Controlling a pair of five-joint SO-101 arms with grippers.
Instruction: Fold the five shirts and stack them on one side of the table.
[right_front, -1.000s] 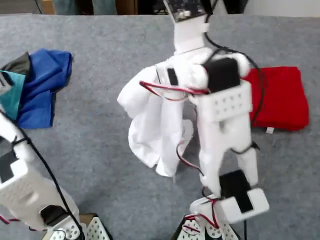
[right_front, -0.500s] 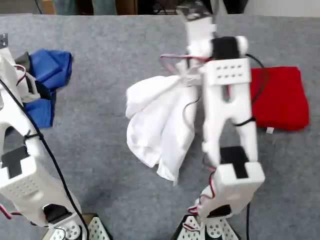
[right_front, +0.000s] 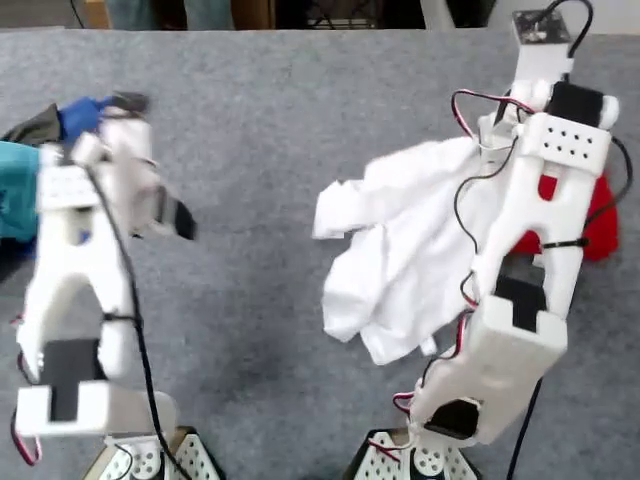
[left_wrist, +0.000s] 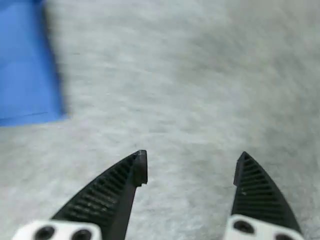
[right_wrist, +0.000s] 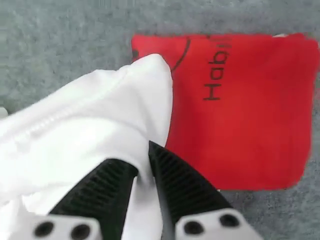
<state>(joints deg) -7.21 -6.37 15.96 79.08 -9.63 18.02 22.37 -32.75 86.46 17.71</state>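
My right gripper (right_wrist: 142, 156) is shut on a bunched edge of the white shirt (right_wrist: 85, 130), holding it just above the folded red shirt (right_wrist: 240, 110). From the high view the crumpled white shirt (right_front: 410, 250) trails from the right arm toward the table's middle, and the red shirt (right_front: 603, 215) lies mostly hidden under that arm at the right edge. My left gripper (left_wrist: 192, 167) is open over bare grey cloth, with a blue shirt (left_wrist: 25, 60) a short way off. The left arm stands beside the pile of blue (right_front: 78, 115) and teal (right_front: 15, 195) shirts at the far left.
The grey table cover (right_front: 250, 120) stretches between the two arms. A dark garment (right_front: 35, 125) peeks out of the left pile. Both arm bases stand at the near edge.
The right arm has swung right, dragging the white shirt from the centre toward the red shirt. The left arm has lowered and moved right, next to the blue pile.
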